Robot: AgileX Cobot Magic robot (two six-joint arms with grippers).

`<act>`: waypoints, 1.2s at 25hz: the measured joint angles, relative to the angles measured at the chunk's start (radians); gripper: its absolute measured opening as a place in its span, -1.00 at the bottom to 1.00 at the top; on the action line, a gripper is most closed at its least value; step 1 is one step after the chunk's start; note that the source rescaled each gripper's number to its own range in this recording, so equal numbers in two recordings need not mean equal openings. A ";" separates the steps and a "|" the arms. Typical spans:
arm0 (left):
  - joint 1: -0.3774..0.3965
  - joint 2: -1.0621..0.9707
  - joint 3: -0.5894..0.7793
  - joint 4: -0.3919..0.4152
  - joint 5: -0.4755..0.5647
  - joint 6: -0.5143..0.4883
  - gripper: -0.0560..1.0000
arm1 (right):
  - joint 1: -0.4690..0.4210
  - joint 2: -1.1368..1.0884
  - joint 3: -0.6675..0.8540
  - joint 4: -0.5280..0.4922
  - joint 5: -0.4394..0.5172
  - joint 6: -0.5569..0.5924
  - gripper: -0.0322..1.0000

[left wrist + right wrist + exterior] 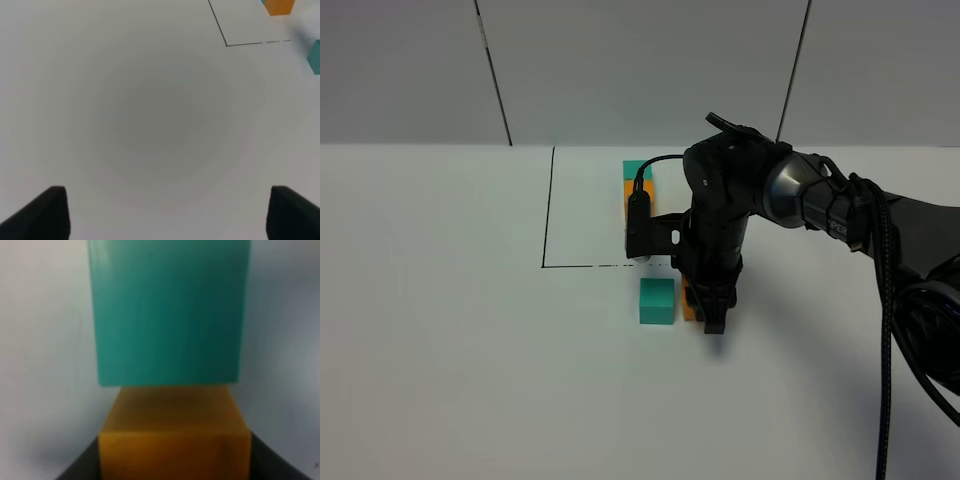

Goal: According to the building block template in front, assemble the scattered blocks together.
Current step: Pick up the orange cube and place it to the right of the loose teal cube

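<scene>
The building block template [638,188], a teal cube over an orange one, lies inside the black-lined rectangle [548,210], partly hidden by the right arm. Below the line sits the scattered teal cube [657,301]. Close to its right side is the scattered orange cube [689,306], with my right gripper [712,316] shut on it. In the right wrist view the orange cube [174,440] sits between the dark fingers [80,471] and nearly touches the teal cube [169,310] beyond it. My left gripper [167,215] is open over bare table, holding nothing.
The white table [450,350] spreads wide to the left and front. A grey panelled wall [640,60] rises behind it. The right arm and its cables [890,260] reach in from the right. The left wrist view catches the rectangle's corner [226,45].
</scene>
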State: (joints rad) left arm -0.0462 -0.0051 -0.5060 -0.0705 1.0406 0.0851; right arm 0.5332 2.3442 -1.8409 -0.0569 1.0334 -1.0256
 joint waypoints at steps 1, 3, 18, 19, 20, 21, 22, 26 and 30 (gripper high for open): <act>0.000 0.000 0.000 0.000 0.000 0.000 0.38 | 0.000 0.003 -0.001 0.001 -0.001 -0.001 -0.94; 0.000 0.000 0.000 0.000 0.000 0.000 0.38 | 0.000 0.017 -0.001 0.002 -0.002 -0.002 -0.94; 0.000 0.000 0.000 0.000 0.000 0.000 0.38 | 0.000 0.020 -0.001 0.049 -0.026 -0.003 -0.94; 0.000 0.000 0.000 0.000 0.000 0.000 0.38 | 0.000 0.020 -0.001 0.049 -0.026 -0.003 -0.94; 0.000 0.000 0.000 0.000 0.000 0.000 0.38 | 0.000 0.020 -0.001 0.049 -0.026 -0.003 -0.94; 0.000 0.000 0.000 0.000 0.000 0.000 0.38 | 0.000 0.020 -0.001 0.049 -0.026 -0.003 -0.94; 0.000 0.000 0.000 0.000 0.000 0.000 0.38 | 0.000 0.020 -0.001 0.049 -0.026 -0.003 -0.94; 0.000 0.000 0.000 0.000 0.000 0.000 0.38 | 0.000 0.020 -0.001 0.049 -0.026 -0.003 -0.94; 0.000 0.000 0.000 0.000 0.000 0.000 0.38 | 0.000 0.020 -0.001 0.049 -0.028 -0.003 -0.94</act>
State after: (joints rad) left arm -0.0462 -0.0051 -0.5060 -0.0705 1.0406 0.0851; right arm 0.5332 2.3640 -1.8418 -0.0082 1.0051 -1.0284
